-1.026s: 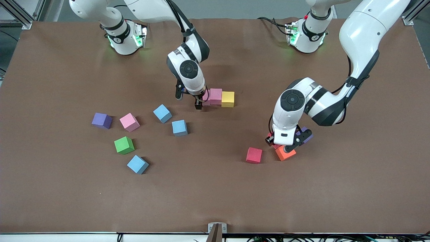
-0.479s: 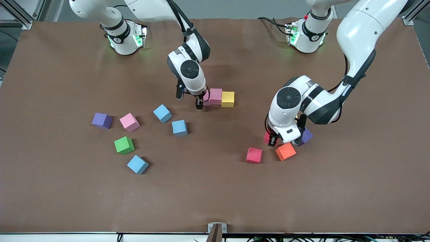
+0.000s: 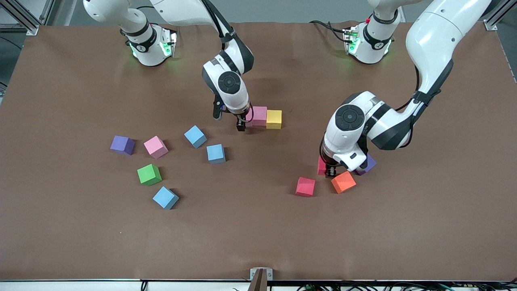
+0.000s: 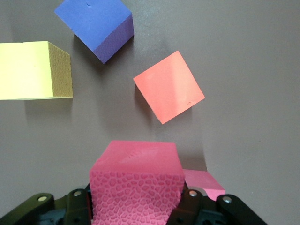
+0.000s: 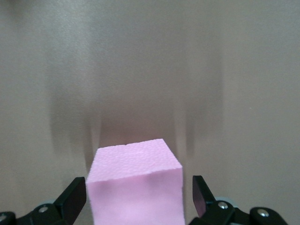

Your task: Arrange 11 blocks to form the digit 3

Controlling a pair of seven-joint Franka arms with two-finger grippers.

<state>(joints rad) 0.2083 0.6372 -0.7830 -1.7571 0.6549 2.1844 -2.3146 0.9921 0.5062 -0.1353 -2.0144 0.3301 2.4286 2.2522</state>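
My left gripper is shut on a red block, low over the table toward the left arm's end. Beside it lie an orange block, a purple block and another red block. A yellow block shows beside the purple one in the left wrist view. My right gripper stands open around a pink block, a gap at each finger. That pink block touches a second pink block and a yellow block in one row.
Loose blocks lie toward the right arm's end: purple, pink, green and three light blue. The brown table is bare along its front strip.
My left hand has turned and drawn back off the orange block, still gripping the red block. The right gripper has stayed around the pink block.
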